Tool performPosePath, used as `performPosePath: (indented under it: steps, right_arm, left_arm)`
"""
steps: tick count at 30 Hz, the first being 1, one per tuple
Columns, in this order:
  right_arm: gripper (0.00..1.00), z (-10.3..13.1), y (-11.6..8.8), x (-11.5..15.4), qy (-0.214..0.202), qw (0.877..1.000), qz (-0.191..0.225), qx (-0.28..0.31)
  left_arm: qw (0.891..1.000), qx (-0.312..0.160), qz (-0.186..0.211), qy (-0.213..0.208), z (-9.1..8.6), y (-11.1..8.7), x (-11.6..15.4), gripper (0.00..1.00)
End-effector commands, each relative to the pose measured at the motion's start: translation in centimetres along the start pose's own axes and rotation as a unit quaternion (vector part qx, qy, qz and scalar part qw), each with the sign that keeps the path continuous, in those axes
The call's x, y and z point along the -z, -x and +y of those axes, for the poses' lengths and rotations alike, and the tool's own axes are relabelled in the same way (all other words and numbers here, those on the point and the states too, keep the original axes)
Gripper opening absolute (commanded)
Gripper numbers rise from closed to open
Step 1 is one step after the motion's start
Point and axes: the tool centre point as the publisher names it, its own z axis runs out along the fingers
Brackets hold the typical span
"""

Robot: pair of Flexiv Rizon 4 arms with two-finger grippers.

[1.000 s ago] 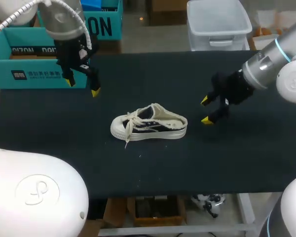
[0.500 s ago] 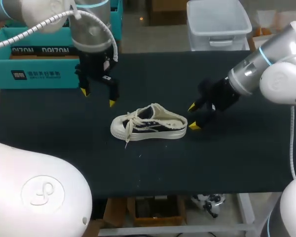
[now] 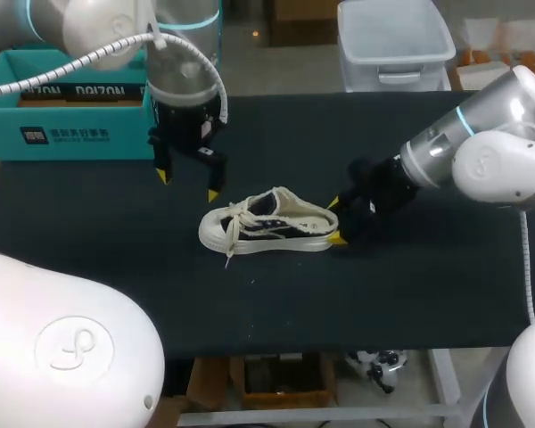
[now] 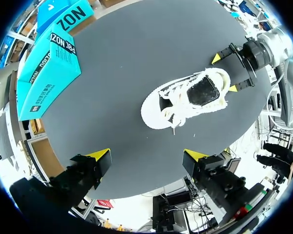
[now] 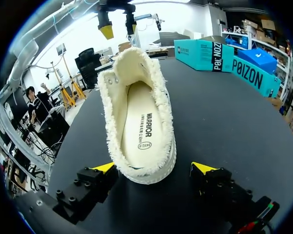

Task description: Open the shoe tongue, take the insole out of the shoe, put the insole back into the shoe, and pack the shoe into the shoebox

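Nothing on the list is done yet, as far as I can judge. The shoe (image 3: 269, 221) lies on its sole near the middle of the desk (image 3: 428, 294), toe toward my left side and heel toward my right, laces (image 3: 234, 225) loose over the front. Through the right wrist camera I can look straight into the opening. The insole (image 5: 141, 122) lies flat inside, and the tongue (image 5: 131, 58) stands at the far end, not yet drawn open as I read it. My right fingers (image 3: 338, 238) are spread and sit low at the heel, one yellow tip on each side of it. One tip looks to be just against the heel's frayed edge and the other is a little apart, so I would not call that a hold. My left fingers (image 3: 213, 193) are spread too, holding nothing. They hang above the desk just behind the toe and laces, clear of the shoe. The teal shoebox (image 3: 67, 120) stands at the far left of the desk, well apart from the shoe. From this angle I cannot say for certain whether its top is open and ready. So all four steps are left: open the tongue, lift the insole out, seat it back in, then carry the shoe to the box. With one arm at the heel and the other over the laces, I take this as the set-up for the first step, steadying the heel while the tongue is pulled back.
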Motion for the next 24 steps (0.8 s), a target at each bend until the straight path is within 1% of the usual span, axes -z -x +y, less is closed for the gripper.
performPosePath:
  steps: [1, 5, 6, 15, 21, 23, 24]
  right_arm:
    - [1.00, -0.2, 0.5, -1.2, 0.013, 1.000, 0.008, 0.004]
    - [1.00, -0.1, 0.4, -1.5, 0.021, 1.000, 0.012, 0.007]
    - [1.00, -0.1, 0.4, -1.5, 0.030, 0.999, 0.013, 0.010]
    - [1.00, -0.1, 0.3, -2.0, 0.034, 0.999, 0.023, 0.012]
    - [1.00, -0.2, -0.1, -1.1, 0.042, 0.999, 0.017, 0.009]
    - [1.00, -0.1, -0.2, -1.2, 0.043, 0.999, 0.019, 0.009]
    - [1.00, 0.0, -0.3, -1.3, 0.050, 0.998, 0.023, 0.013]
  left_arm:
    - [1.000, 0.007, 0.001, -0.010, 0.2, -0.1, -0.4, 1.00]
    - [1.000, 0.012, 0.001, -0.017, 0.3, -0.4, -0.7, 1.00]
    - [1.000, 0.012, 0.001, -0.017, 0.3, -0.5, -0.8, 1.00]
    - [1.000, 0.014, 0.003, -0.019, 0.1, -0.9, -1.3, 1.00]
    - [1.000, 0.015, 0.003, -0.022, 0.1, -1.0, -1.4, 1.00]
    - [1.000, 0.016, 0.003, -0.022, 0.1, -1.1, -1.5, 1.00]
    - [1.000, 0.015, 0.003, -0.022, 0.1, -1.2, -1.5, 1.00]
